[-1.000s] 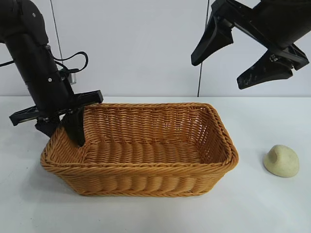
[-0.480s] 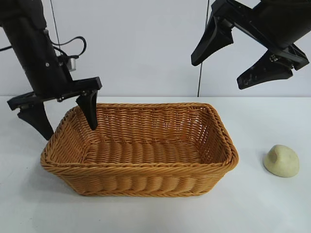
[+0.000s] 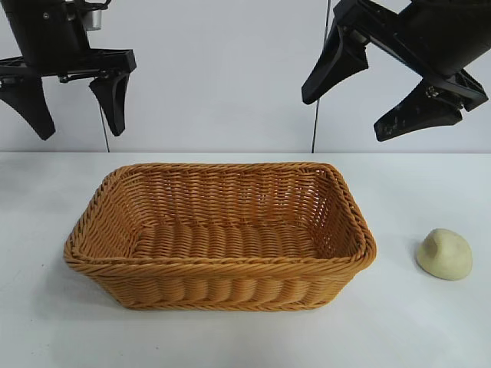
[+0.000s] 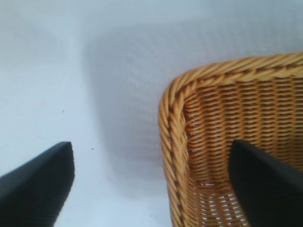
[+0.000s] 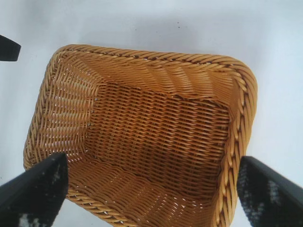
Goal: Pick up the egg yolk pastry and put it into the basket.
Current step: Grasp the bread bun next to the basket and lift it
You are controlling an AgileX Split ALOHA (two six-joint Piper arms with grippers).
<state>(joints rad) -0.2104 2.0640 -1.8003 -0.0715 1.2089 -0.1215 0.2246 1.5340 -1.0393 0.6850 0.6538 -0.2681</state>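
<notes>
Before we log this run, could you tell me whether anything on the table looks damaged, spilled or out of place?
Nothing stands out. The basket sits upright, intact and empty; the pastry lies whole on the table to its right, not yet picked up. Both claws, left and right, hang open above.

no readable text, labels or numbers anywhere

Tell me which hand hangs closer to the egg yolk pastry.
The right hand: it hangs open nearer the egg yolk pastry, beside the basket. The left hand is at the far side.
</notes>
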